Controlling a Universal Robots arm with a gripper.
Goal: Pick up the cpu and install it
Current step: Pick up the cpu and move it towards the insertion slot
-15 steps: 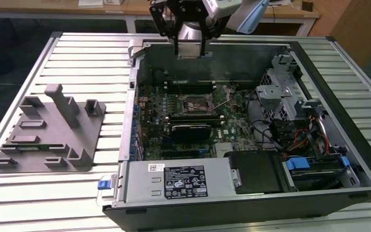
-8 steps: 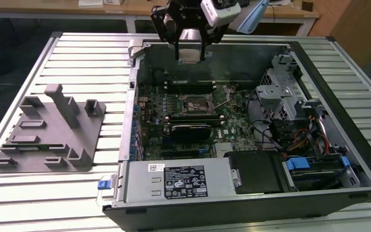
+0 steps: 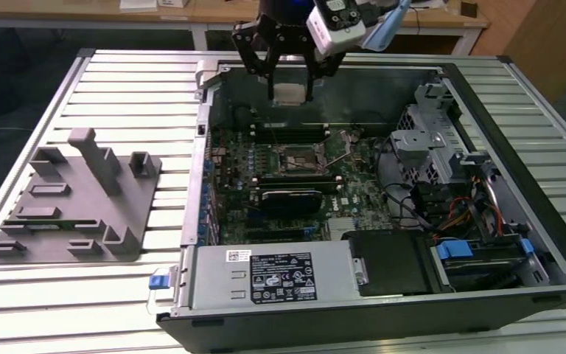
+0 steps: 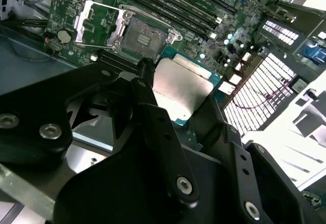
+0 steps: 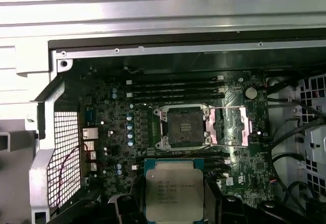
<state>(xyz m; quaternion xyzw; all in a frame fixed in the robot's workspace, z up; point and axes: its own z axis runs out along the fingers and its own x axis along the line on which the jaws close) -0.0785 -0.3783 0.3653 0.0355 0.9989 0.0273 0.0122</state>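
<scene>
A slatted metal surface [image 3: 116, 88], a wooden desk [image 3: 165, 13] behind it. On it I count one open computer case [image 3: 263, 284] and one grey holder [image 3: 77, 199]. My gripper [image 3: 289, 97] is clamped on the one cpu [image 5: 174, 191], above the case, apart from the one open socket [image 5: 182, 128].

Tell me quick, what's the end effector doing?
End effector: part open, holding the cpu.

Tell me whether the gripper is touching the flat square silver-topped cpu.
Touching. The second wrist view shows the black gripper clamping the cpu by opposite edges.
</scene>
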